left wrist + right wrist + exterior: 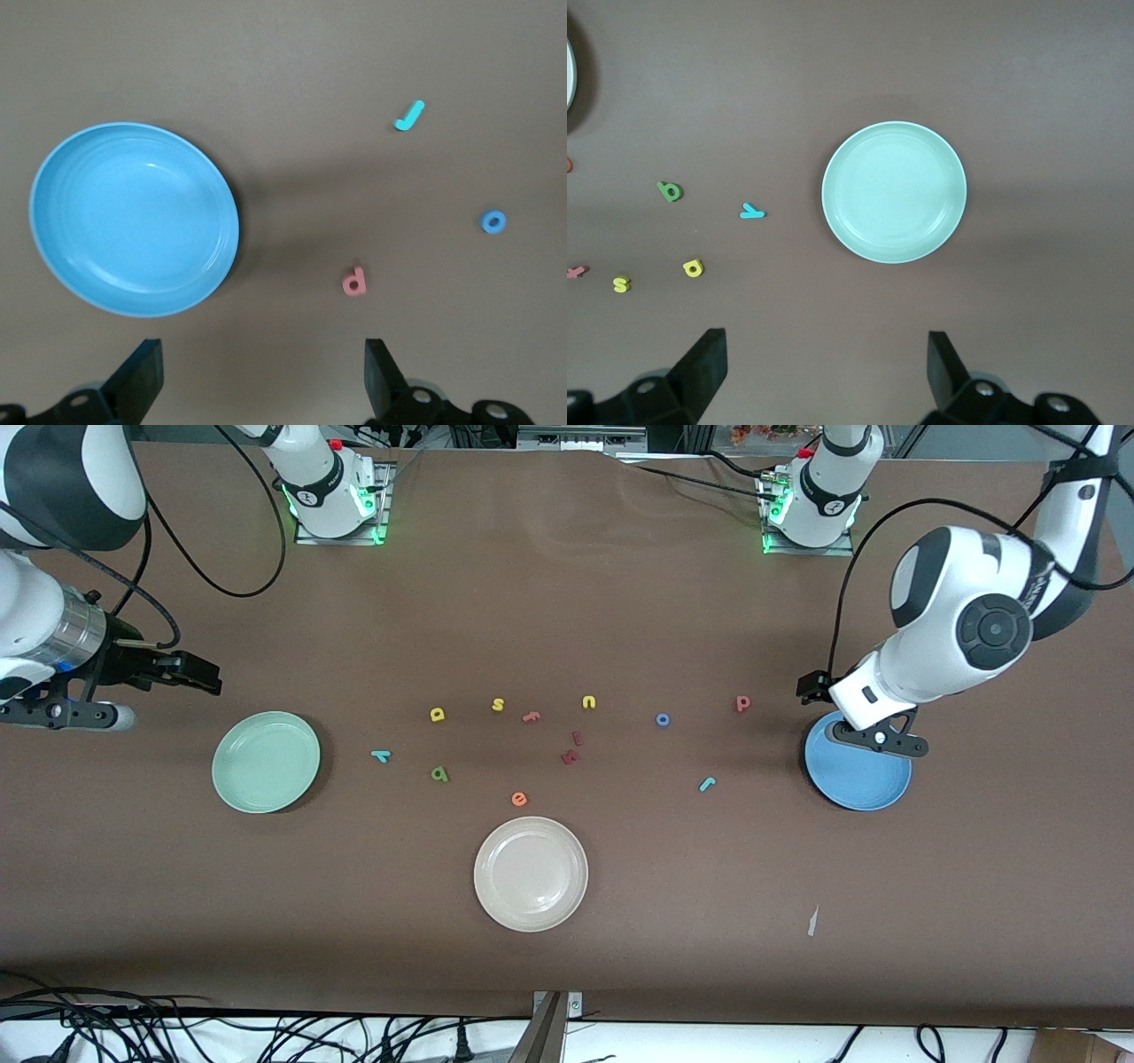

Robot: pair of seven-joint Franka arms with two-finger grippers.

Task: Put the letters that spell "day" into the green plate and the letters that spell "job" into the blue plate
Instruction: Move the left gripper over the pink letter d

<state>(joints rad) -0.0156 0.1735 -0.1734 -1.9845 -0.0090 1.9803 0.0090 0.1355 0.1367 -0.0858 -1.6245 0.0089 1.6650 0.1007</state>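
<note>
The green plate (266,762) (894,191) lies toward the right arm's end of the table, and the blue plate (864,779) (135,219) toward the left arm's end. Between them lie the yellow "a", green "d" and teal "y" (381,756) (752,212). Closer to the blue plate are the blue "o" (663,719) (493,221), salmon "b" (742,703) (354,282) and teal "j" (706,784) (409,116). My left gripper (879,740) (263,354) hangs open and empty over the blue plate's rim. My right gripper (66,713) (826,345) hangs open and empty beside the green plate.
A cream-white plate (531,873) sits nearest the front camera, mid-table. Other letters lie among the task's: yellow "s" (498,705), yellow "u" (588,702), orange "e" (519,799), a pink letter (531,716) and two dark red ones (570,756). A white scrap (811,921) lies nearer the camera.
</note>
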